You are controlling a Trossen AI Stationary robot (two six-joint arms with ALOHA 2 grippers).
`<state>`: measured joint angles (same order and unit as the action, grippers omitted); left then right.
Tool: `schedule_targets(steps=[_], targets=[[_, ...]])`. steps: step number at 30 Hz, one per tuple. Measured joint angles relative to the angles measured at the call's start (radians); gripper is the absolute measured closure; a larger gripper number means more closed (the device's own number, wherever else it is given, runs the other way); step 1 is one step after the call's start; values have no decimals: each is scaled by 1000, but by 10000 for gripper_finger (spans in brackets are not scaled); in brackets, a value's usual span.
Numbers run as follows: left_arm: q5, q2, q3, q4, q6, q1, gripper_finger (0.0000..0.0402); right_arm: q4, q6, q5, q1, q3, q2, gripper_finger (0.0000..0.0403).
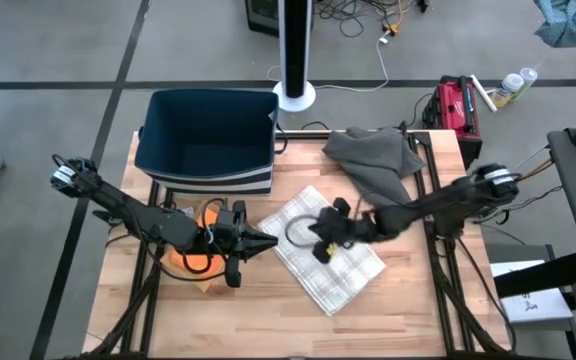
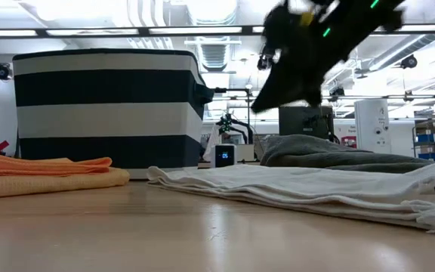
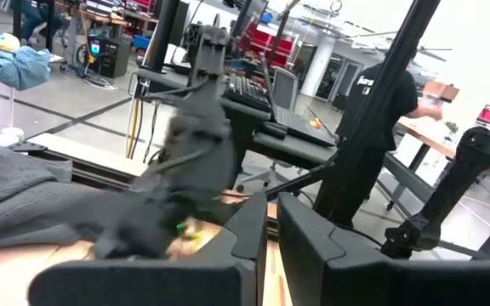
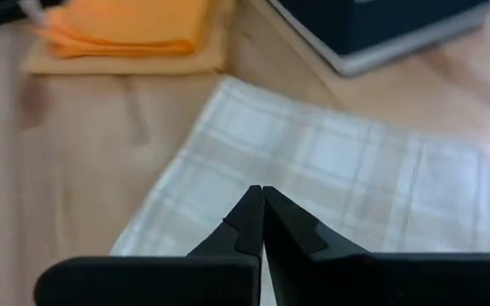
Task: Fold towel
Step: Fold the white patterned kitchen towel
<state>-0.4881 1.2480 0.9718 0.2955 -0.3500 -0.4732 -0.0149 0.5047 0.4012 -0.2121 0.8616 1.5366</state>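
Wooden tabletop (image 1: 168, 300) with plaid towel (image 1: 330, 262) mid-way, striped bin (image 1: 208, 140), orange cloth (image 1: 196, 262), grey cloth (image 1: 376, 160) nearby, both grippers' fingers together, empty.

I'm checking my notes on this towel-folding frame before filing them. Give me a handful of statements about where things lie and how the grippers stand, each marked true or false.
1. The white plaid towel lies flat on the wooden table. True.
2. The folded orange towel sits inside the navy striped fabric bin. False: it lies on the table in front of the bin.
3. The right gripper is shut above the plaid towel, holding nothing. True.
4. The crumpled grey towel lies on top of the plaid towel. False: it lies apart, farther back on the table.
5. The left gripper is wide open. False: its fingers are shut.
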Motion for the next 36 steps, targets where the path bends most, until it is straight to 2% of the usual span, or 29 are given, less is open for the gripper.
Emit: schedule_targets(steps=[4,8,12,16,22,26,36], targets=[[0,0,0,0,0,0,380,11,43,-55,124,0,72,401],[0,0,0,-5,0,0,380,64,3,-70,226,0,119,401],[0,0,0,-8,0,0,380,111,-75,-96,304,1,173,401],[0,0,0,-9,0,0,380,111,-55,-103,365,0,235,401],[0,0,0,-17,0,0,380,206,-64,-88,414,0,296,401],[1,0,0,-23,0,0,380,179,-48,-112,439,0,312,401],[1,0,0,-27,0,0,380,40,-25,-113,446,1,207,401]])
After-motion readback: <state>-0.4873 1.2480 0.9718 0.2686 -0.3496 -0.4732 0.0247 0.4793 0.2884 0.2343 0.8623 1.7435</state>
